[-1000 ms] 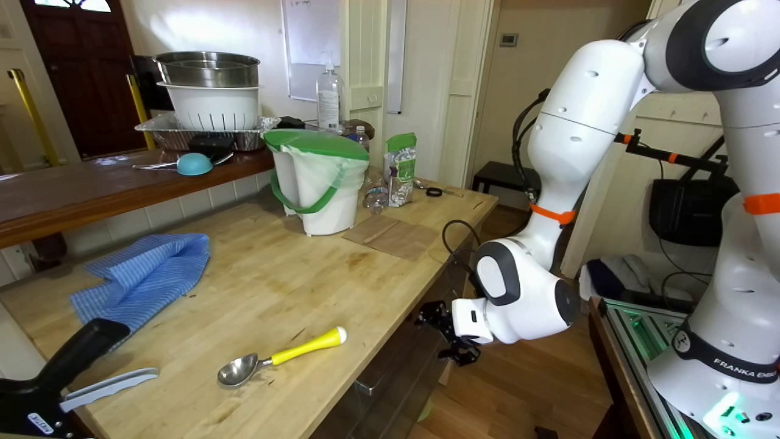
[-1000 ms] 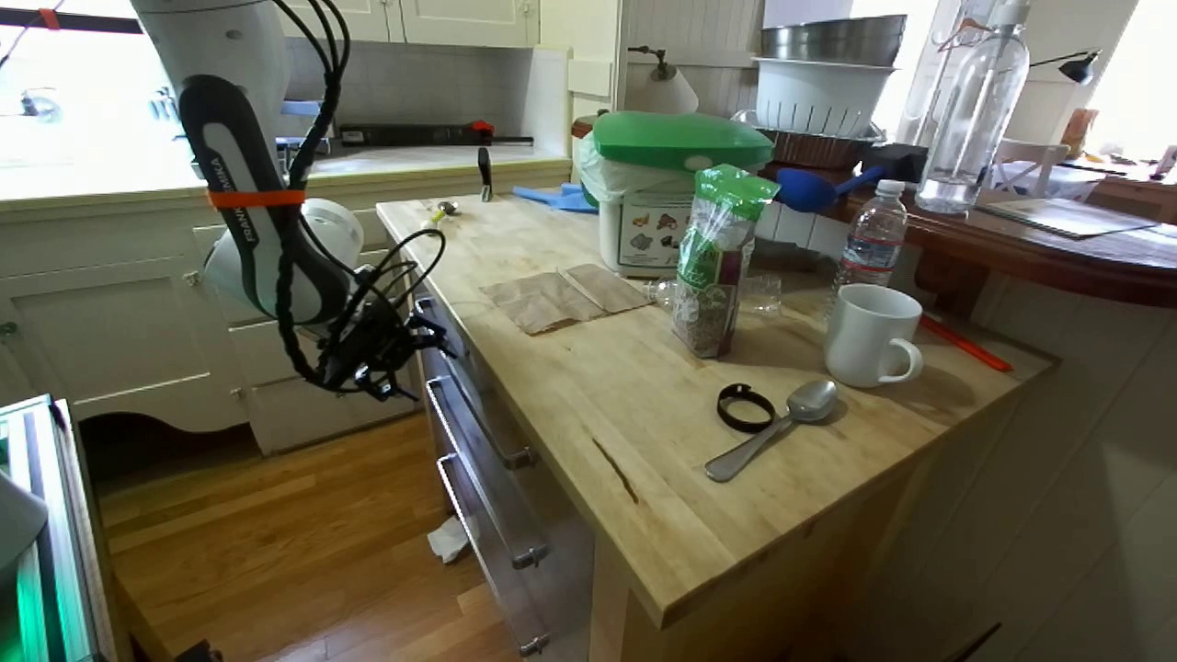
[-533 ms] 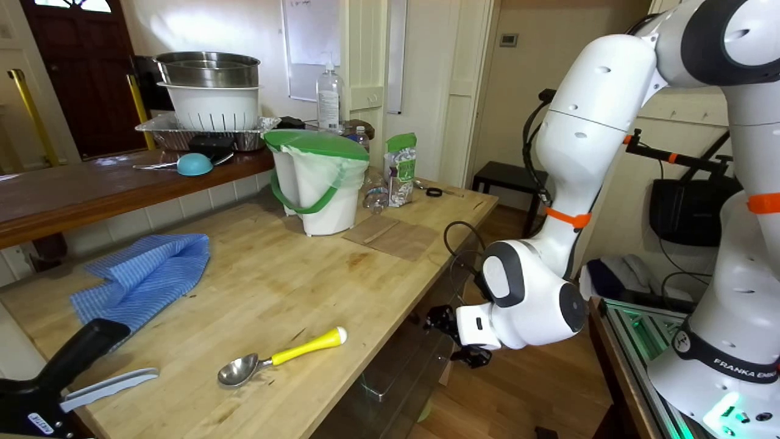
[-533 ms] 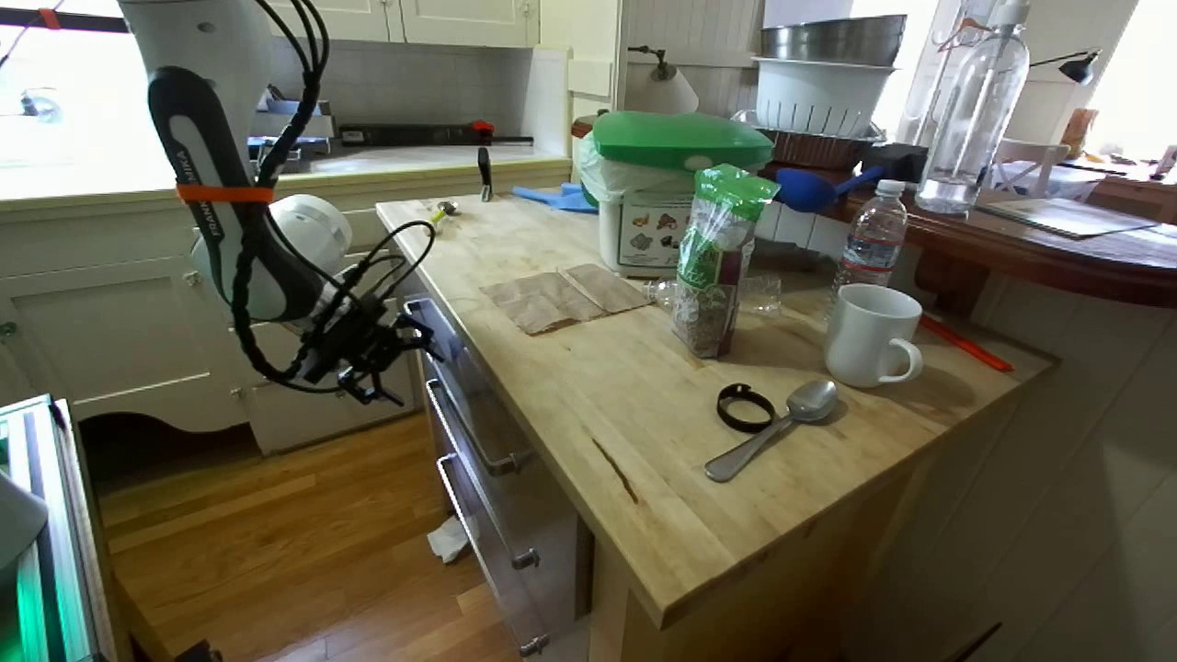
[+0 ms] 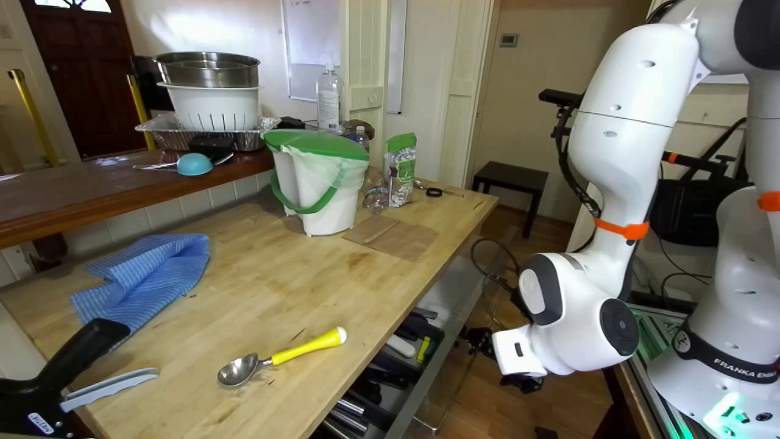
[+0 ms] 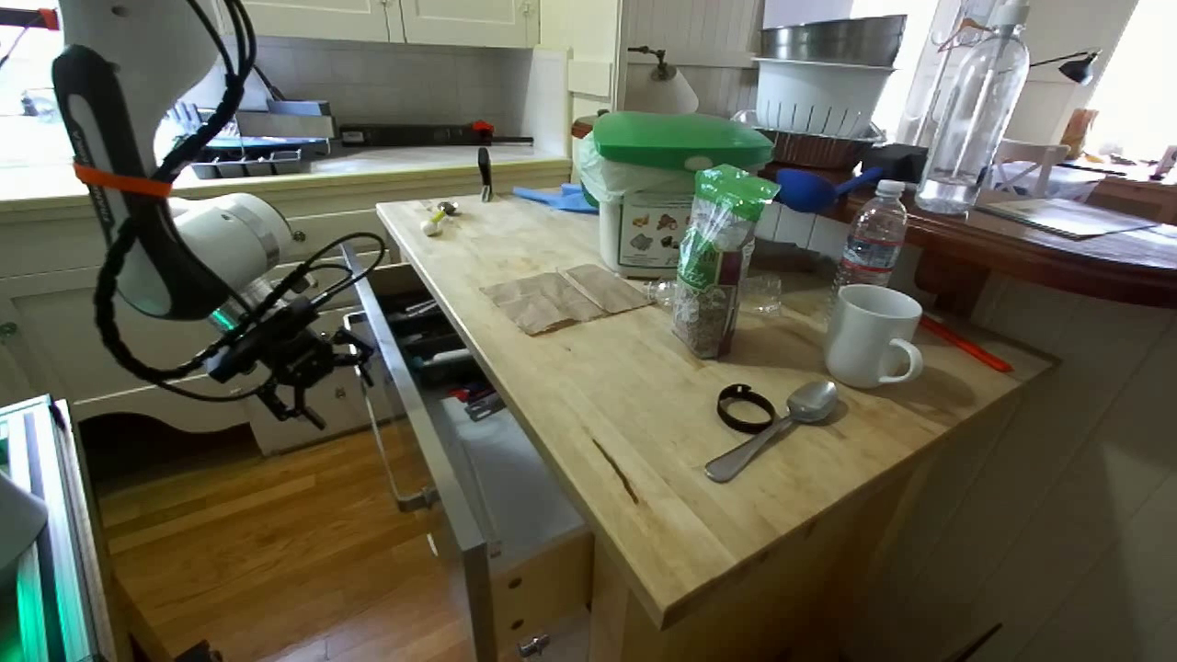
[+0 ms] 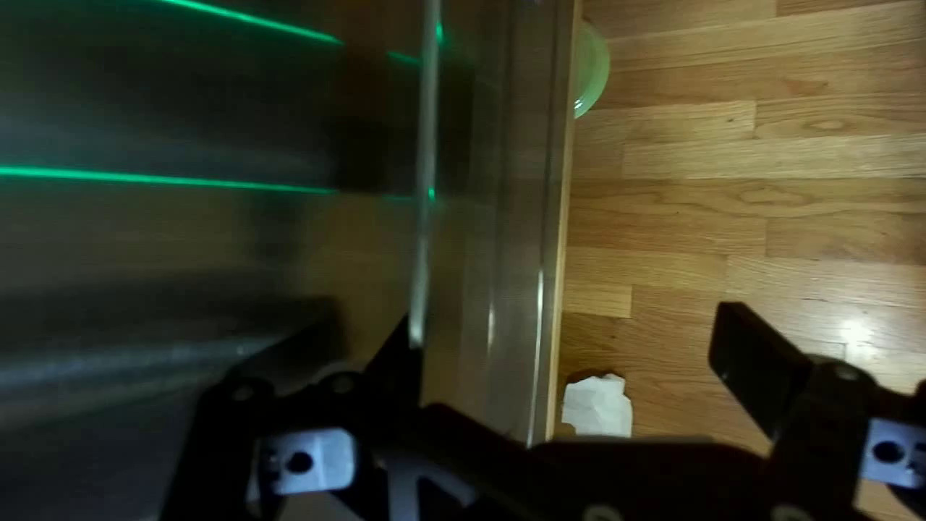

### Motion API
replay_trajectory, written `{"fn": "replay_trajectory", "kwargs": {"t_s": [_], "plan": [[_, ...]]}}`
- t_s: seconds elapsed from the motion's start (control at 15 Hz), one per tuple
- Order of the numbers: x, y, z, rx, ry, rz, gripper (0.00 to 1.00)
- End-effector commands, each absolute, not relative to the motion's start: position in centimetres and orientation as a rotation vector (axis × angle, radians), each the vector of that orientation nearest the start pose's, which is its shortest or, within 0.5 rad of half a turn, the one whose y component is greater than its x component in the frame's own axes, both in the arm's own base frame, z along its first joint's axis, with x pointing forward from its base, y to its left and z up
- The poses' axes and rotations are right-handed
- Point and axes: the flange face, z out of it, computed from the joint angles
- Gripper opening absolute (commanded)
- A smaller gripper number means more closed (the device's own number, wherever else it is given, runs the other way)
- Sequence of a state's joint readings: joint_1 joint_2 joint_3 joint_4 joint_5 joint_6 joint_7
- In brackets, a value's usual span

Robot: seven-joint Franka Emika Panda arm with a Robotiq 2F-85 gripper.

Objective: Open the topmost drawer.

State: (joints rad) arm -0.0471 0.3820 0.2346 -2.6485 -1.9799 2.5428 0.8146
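The topmost drawer stands pulled well out from under the counter. Its shiny dark front (image 6: 409, 395) shows in an exterior view, and its rim (image 5: 436, 369) in an exterior view. Black, silver and yellow tools (image 5: 390, 372) lie inside. A metal bar handle (image 6: 382, 450) runs along the front. My gripper (image 6: 340, 391) is just outside the front with its fingers wide apart. In the wrist view, my gripper (image 7: 568, 336) has one finger at the end of a bar (image 7: 425, 217), and nothing lies between the fingers. Whether the finger touches the handle I cannot tell.
The wooden counter (image 6: 570, 386) holds a green-lidded bin (image 6: 680, 142), a seed bag (image 6: 717, 267), a mug (image 6: 872, 336) and a spoon (image 6: 772, 432). An ice-cream scoop (image 5: 304, 350) and blue cloth (image 5: 152, 268) lie on it too. White paper (image 7: 598, 405) lies on the floor.
The topmost drawer has gone from shut to wide open, and its contents now show. My gripper has moved away from the counter together with the drawer front, fingers still apart.
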Motion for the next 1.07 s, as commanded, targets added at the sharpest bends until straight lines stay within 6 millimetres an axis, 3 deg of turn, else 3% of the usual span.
{"fn": "replay_trajectory", "kwargs": {"t_s": [0.0, 0.13, 0.2, 0.33, 0.67, 0.73, 0.8, 0.87, 1.0], "plan": [[27.8, 10.2, 10.4, 2.074, 1.498, 0.039, 1.00], [27.3, 11.0, 12.4, 2.066, 1.411, 0.087, 1.00], [28.7, 12.3, 11.9, 2.069, 1.384, 0.093, 1.00], [28.6, 13.3, 13.6, 2.041, 1.319, 0.130, 1.00], [31.2, 16.4, 19.1, 1.981, 1.116, 0.256, 1.00], [31.4, 16.5, 20.5, 1.962, 1.070, 0.283, 1.00], [29.3, 14.9, 21.5, 1.950, 1.029, 0.306, 1.00], [31.3, 16.2, 22.8, 1.945, 1.003, 0.313, 1.00], [32.8, 15.1, 22.6, 1.991, 0.975, 0.275, 1.00]]}}
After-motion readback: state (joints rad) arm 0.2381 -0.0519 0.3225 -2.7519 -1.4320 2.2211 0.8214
